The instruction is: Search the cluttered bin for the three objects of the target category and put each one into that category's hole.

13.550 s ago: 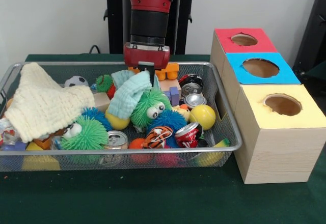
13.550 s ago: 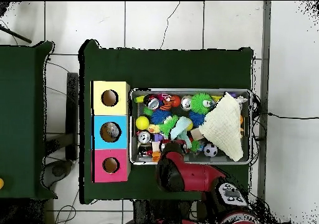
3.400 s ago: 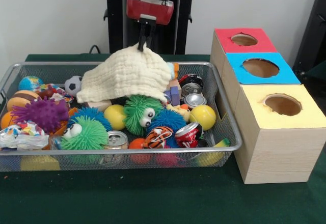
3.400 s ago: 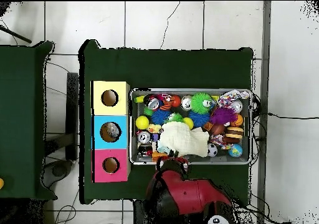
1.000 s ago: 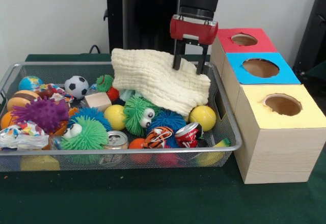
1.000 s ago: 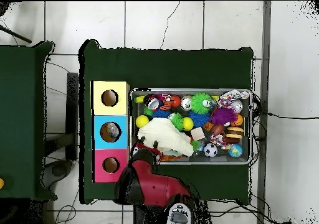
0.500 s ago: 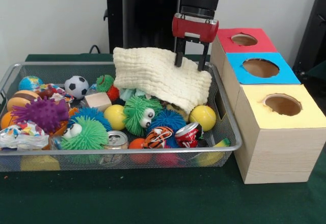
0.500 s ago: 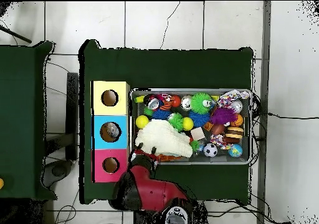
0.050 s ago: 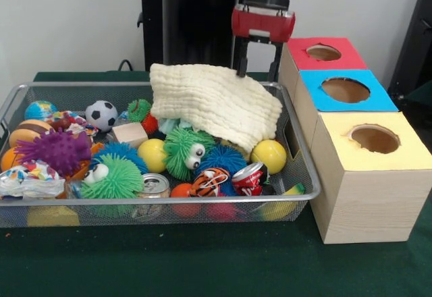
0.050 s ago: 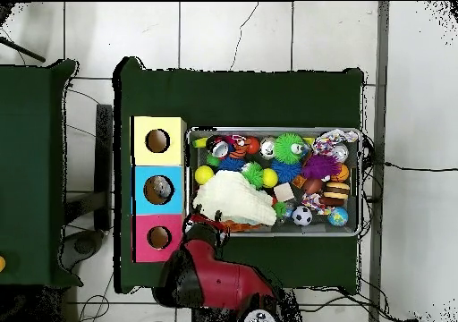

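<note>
The wire-mesh bin (image 9: 297,175) is heaped with spiky rubber balls, dented drink cans whose print is too small to read, a soccer ball (image 9: 102,115) and two smooth yellow balls (image 9: 269,155). A ribbed cream cloth (image 9: 216,102) is draped over the pile at its 1 o'clock corner. The gripper (image 9: 257,59) hangs just above the cloth's far edge, its fingers spread and empty, while at 3 o'clock stand wooden boxes with round holes, topped red (image 9: 322,52), blue (image 9: 344,90) and yellow (image 9: 374,140).
</note>
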Available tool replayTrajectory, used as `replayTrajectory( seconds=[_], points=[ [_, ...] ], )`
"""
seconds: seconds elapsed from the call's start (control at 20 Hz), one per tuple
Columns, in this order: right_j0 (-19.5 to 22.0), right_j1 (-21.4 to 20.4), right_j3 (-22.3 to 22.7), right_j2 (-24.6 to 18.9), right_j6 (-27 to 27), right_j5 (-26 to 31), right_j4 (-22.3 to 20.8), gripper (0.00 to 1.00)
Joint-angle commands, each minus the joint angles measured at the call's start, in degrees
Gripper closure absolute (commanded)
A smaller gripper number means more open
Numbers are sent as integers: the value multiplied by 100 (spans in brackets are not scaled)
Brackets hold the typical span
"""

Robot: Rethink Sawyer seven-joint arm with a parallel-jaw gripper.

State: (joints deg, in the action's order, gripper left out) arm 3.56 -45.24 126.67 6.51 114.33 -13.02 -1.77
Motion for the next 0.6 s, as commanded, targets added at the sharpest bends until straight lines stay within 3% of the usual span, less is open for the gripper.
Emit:
replayTrajectory(
  seconds=[0.05,0.4,0.6],
  points=[
    [467,-1450,517,-921,780,1576,-5,0],
    [1010,-2387,852,-1246,124,2537,-1,0],
    [1669,-2638,1147,-1693,-282,2593,-123,0]
  ],
)
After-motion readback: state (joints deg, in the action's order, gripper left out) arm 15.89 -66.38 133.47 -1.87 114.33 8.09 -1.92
